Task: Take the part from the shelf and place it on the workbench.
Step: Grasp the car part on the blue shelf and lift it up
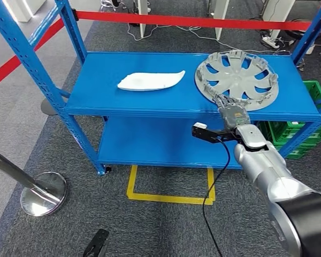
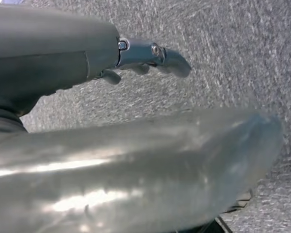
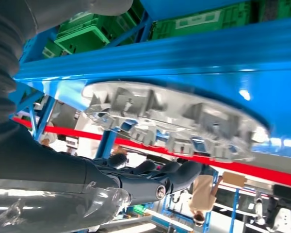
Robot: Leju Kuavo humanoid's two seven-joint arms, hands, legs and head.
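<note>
Counting first: two parts on the blue shelf [image 1: 110,101], one grey wheel cover [image 1: 236,79] and one white curved panel [image 1: 151,81]; two shelf levels, both blue metal w/ perforated uprights; one yellow floor marking [image 1: 169,194] taped as an open rectangle on the grey carpet; one chrome stanchion base [image 1: 43,194] w/ its pole slanting off to the left; green plastic crates [image 1: 302,131] beside the shelf on the right; red barrier tape [image 1: 199,21] strung behind.

Wheel cover: round, matte grey plastic, spokes curved like fan blades w/ openings between, small clips around the rim. It lies flat on the top level, right side, near the front edge. Right wrist view shows its ribbed moulded edge [image 3: 173,119] close up against the glossy blue shelf surface.

White panel: long, smooth, pointed at one end, lying flat approx mid-shelf, well apart from the cover.

Right hand [image 1: 231,112] is at the cover's near rim, fingers stretched forward and apart onto the edge; in the wrist view the dark fingers [image 3: 180,174] lie extended just beside the rim, nothing gripped.

Left hand [image 2: 151,56] hangs over grey carpet, fingers loosely extended, holding nothing.
</note>
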